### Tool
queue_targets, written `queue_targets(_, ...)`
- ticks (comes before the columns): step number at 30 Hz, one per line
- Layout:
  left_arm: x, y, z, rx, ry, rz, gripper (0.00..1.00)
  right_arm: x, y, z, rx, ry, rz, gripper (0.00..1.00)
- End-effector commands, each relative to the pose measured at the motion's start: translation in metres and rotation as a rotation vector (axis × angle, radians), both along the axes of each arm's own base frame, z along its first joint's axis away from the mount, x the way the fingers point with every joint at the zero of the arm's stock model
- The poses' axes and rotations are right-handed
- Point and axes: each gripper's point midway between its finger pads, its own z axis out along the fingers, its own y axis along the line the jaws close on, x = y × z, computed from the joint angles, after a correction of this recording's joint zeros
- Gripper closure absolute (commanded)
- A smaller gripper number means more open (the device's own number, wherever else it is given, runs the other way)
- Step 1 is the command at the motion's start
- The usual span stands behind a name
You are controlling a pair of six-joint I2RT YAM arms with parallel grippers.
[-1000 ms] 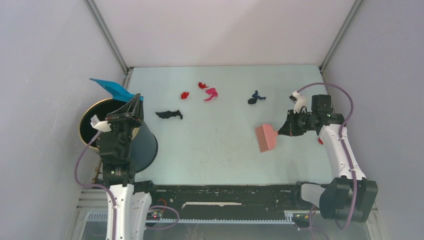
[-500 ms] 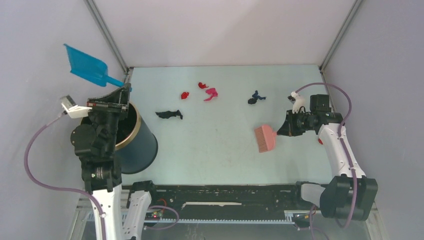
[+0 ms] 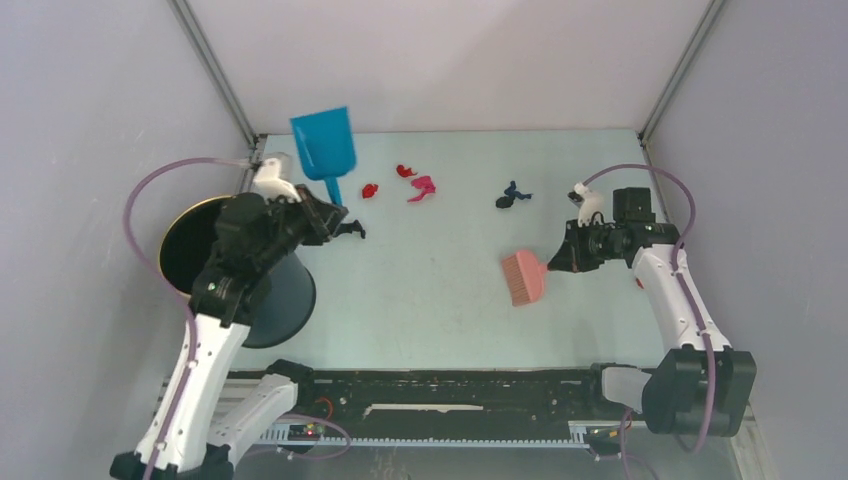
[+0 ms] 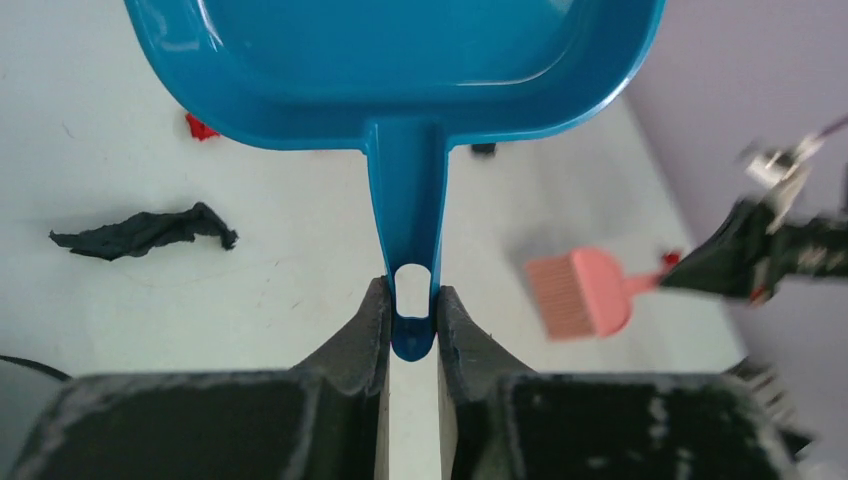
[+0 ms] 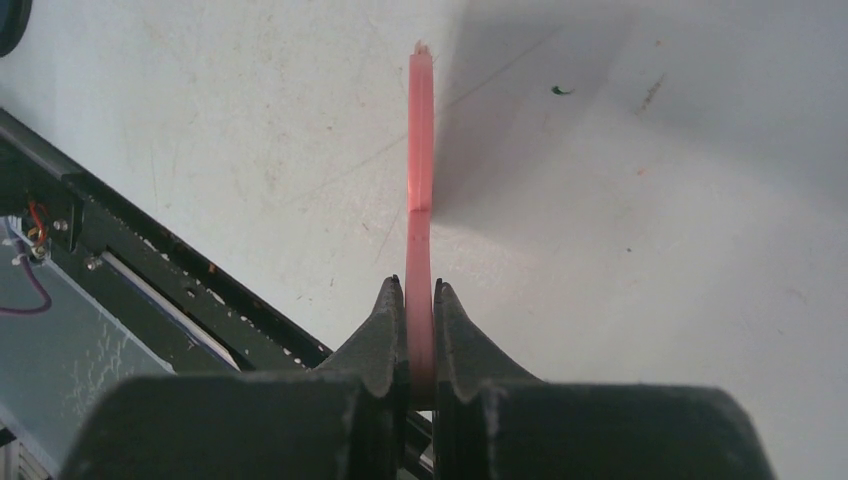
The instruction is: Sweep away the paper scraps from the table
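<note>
Left end effector (image 4: 411,300), pinching the blue dustpan's (image 3: 323,143) handle, is swinging back from the bin (image 3: 185,255) toward the far-left paper scraps (image 3: 370,190) for another load.

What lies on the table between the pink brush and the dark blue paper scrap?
Nothing. In the top view the table is bare from the brush to the dark blue scrap.

Overhead view and close wrist views share the table (image 3: 440,300).

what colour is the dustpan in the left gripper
The dustpan is blue, clearest in the left wrist view.
</note>
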Motion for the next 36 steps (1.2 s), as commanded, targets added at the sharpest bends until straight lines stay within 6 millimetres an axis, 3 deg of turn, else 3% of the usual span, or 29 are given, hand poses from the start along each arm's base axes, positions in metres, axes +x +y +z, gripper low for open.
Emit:
queue_targets(1,0.001,-0.016,-0.041,0.261,-0.038,-0.175,1.00,0.010,0.032,0.032,0.062,-0.130,0.114,1.00)
queue_targets(3,0.002,-0.020,-0.057,0.294,-0.069,-0.211,1.00,0.010,0.054,0.041,0.070,-0.155,0.187,1.00)
queue_targets(6,0.010,-0.005,-0.066,0.325,-0.125,-0.117,1.00,0.017,0.092,0.056,0.131,-0.159,0.278,1.00)
queue_targets(10,0.010,0.023,-0.052,0.318,-0.229,0.057,1.00,0.045,0.147,0.069,0.258,-0.118,0.352,1.00)
queue_targets(15,-0.007,0.050,-0.041,0.300,-0.337,0.195,1.00,0.081,0.222,0.076,0.346,-0.112,0.433,1.00)
queue_targets(21,-0.005,0.056,-0.040,0.319,-0.357,0.223,1.00,0.112,0.303,0.083,0.523,-0.058,0.471,1.00)
queue_targets(25,0.001,0.046,-0.046,0.338,-0.329,0.171,1.00,0.132,0.337,0.086,0.657,0.005,0.440,1.00)
queue_targets(28,0.003,0.040,-0.049,0.339,-0.324,0.141,1.00,0.160,0.355,0.078,0.708,0.033,0.324,1.00)
queue_targets(33,0.005,0.037,-0.052,0.341,-0.314,0.123,1.00,0.208,0.382,0.038,0.689,0.149,0.101,1.00)
queue_targets(36,0.007,0.036,-0.055,0.348,-0.308,0.115,1.00,0.217,0.395,0.021,0.666,0.210,0.047,1.00)
